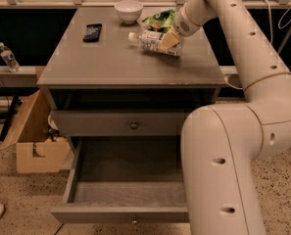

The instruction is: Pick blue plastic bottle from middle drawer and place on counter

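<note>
The blue plastic bottle [150,40] lies on its side, white cap to the left, at or just above the counter [110,62] near its back right. My gripper [167,42] is opening around the bottle's right half, reaching in from the right. The middle drawer [120,212] is pulled wide open below, and its dark floor holds nothing.
A white bowl [128,10], a dark phone [92,32] and a green bag [159,19] sit at the back of the counter. The drawer above, with a round knob [133,125], is closed. A cardboard box [35,141] stands at the left. Another bottle [8,57] stands far left.
</note>
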